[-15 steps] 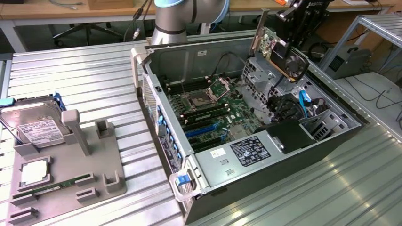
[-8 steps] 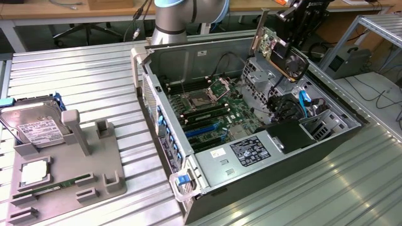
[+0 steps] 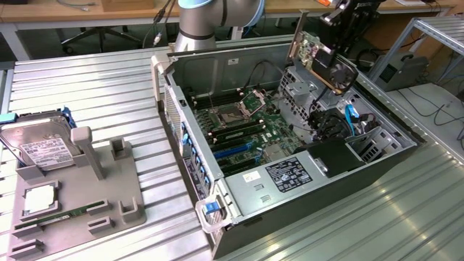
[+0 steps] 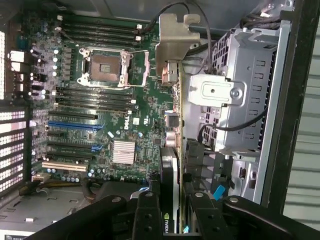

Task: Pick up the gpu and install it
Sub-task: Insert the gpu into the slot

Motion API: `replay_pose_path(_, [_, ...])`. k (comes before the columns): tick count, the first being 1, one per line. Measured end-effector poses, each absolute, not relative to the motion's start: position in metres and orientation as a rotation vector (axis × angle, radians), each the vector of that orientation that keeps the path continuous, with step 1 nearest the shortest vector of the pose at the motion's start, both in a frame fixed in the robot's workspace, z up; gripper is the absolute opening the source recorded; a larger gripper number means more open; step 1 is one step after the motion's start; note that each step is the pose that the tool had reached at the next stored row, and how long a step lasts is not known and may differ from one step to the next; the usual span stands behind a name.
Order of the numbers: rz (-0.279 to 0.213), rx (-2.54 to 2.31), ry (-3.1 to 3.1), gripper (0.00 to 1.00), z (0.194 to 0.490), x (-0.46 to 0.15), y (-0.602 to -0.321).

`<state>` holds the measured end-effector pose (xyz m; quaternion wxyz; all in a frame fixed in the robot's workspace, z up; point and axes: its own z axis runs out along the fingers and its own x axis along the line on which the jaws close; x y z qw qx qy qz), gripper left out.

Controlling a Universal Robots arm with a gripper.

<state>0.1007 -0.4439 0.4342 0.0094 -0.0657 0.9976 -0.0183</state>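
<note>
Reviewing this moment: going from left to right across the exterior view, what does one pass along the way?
hard drive → grey fixture's tall post → empty CPU socket → gpu, held aloft → metal frame

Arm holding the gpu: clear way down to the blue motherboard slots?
Probably yes. The end effector holds the black-shrouded gpu card above the open grey computer case; the blue slots lie bare, no cable across them.
</note>
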Motion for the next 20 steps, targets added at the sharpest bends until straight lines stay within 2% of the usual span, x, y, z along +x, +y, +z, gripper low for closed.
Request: replay_pose_path(20, [-0.048,-0.983,2.954,0.27,0.434,0.1007,-0.4439])
